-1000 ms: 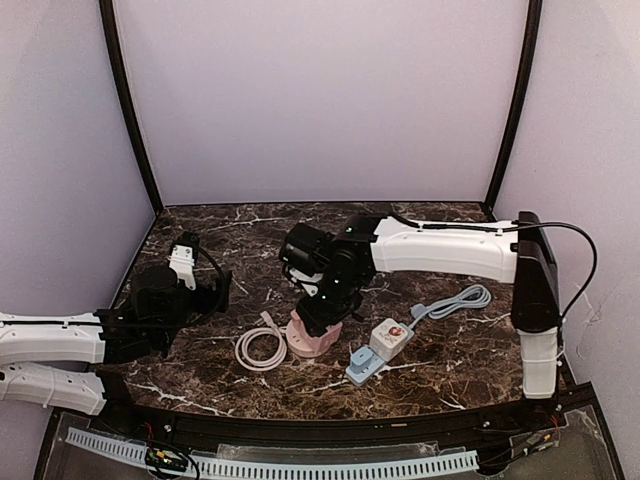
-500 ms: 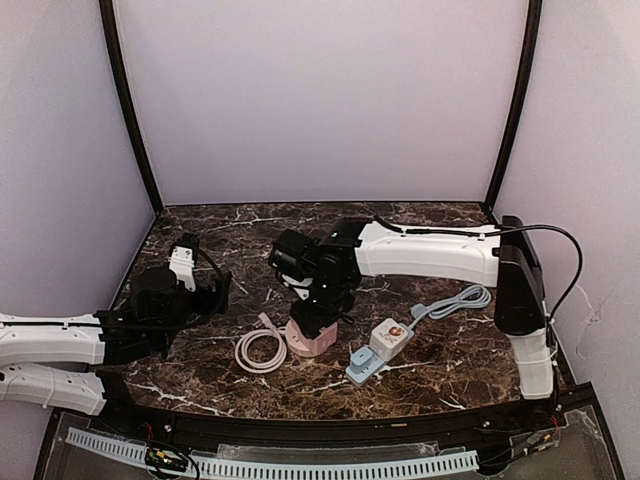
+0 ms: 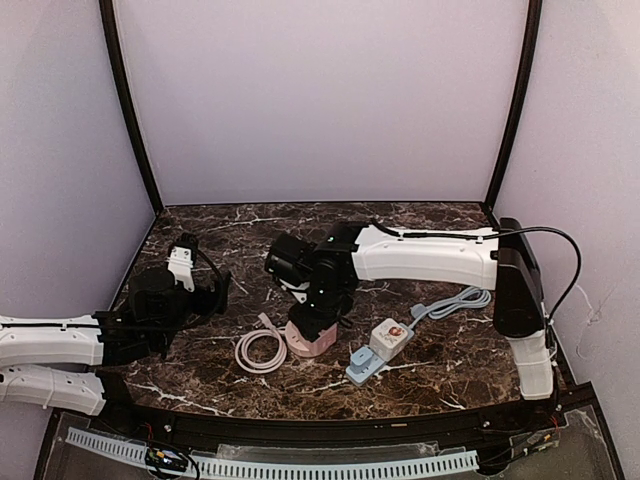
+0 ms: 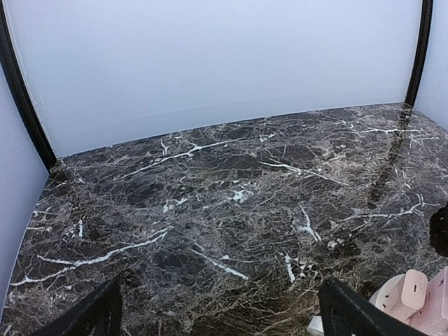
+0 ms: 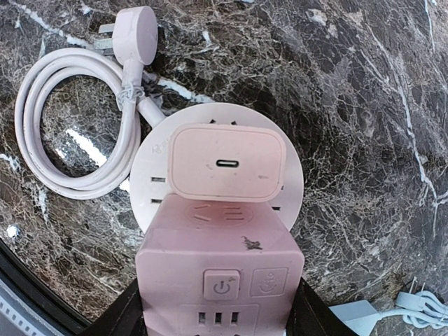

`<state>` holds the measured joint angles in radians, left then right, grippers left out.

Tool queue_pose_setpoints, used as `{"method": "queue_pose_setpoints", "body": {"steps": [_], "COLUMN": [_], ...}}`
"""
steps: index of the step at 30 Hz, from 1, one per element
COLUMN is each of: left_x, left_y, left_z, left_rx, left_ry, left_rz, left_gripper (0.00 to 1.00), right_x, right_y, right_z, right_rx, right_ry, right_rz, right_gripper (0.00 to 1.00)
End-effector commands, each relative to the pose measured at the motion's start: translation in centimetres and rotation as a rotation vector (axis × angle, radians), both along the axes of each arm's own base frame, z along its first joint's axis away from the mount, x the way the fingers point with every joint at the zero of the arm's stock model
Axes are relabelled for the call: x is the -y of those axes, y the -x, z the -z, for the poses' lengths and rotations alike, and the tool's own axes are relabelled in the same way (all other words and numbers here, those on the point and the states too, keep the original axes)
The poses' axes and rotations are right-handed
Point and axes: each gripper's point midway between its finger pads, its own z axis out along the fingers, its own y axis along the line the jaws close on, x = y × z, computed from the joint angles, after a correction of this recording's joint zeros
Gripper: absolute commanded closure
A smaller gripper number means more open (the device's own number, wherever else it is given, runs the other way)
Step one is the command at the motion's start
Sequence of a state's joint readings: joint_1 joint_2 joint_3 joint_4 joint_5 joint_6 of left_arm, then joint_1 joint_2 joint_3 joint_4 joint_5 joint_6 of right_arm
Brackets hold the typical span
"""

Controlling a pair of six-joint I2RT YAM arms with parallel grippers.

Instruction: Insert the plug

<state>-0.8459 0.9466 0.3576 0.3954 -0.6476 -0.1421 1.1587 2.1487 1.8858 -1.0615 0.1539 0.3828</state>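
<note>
A pink cube socket (image 5: pixel 220 273) sits on its round pale base (image 5: pixel 287 189) on the marble table. A pink charger plug (image 5: pixel 227 162) with a USB-C port lies against the base, just beyond the cube. My right gripper (image 5: pixel 220 322) is shut on the cube, one black finger against each side. In the top view the right gripper (image 3: pixel 318 318) sits on top of the pink socket (image 3: pixel 310 342). The socket's white coiled cord (image 5: pixel 49 133) ends in a pink plug (image 5: pixel 133 31) lying loose on the table. My left gripper (image 4: pixel 220 322) is open and empty, left of the socket.
A white and blue power strip (image 3: pixel 380 350) with a grey cable (image 3: pixel 455 300) lies right of the pink socket. The cord coil (image 3: pixel 260 348) lies left of it. Purple walls close the table at the back and sides. The pink socket's edge shows in the left wrist view (image 4: pixel 413 301).
My right arm has shifted a little to the left above the pink socket, its gripper staying on it. The left arm has not moved.
</note>
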Motion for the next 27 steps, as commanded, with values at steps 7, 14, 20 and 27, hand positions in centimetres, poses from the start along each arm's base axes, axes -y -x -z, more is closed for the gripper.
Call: {"method": "queue_pose_setpoints", "body": {"steps": [7,14,20,27], "left_x": [-0.4,-0.5,-0.5,-0.5], "left_y": [0.2,0.2,0.2,0.3], "left_z": [0.1,0.1,0.1,0.1], "left_rx": [0.008,0.01,0.011,0.011], "left_ry": [0.003,0.004,0.003,0.005], "left_rz": [-0.004,-0.003,-0.003,0.0], "left_gripper": [0.02,0.02,0.02,0.02], "right_x": [1.8,1.6,1.9,1.7], "right_y": [1.8,2.1,2.6,2.6], "right_z": [8.3,10.5,12.2,11.4], "right_rx": [-0.101,-0.111,-0.117,-0.097], "right_ry": [0.162,0.166,0.183,0.169], "right_rz": [-0.018,0.0,0.02,0.032], "right_gripper": [1.0,1.0,1.0,1.0]}}
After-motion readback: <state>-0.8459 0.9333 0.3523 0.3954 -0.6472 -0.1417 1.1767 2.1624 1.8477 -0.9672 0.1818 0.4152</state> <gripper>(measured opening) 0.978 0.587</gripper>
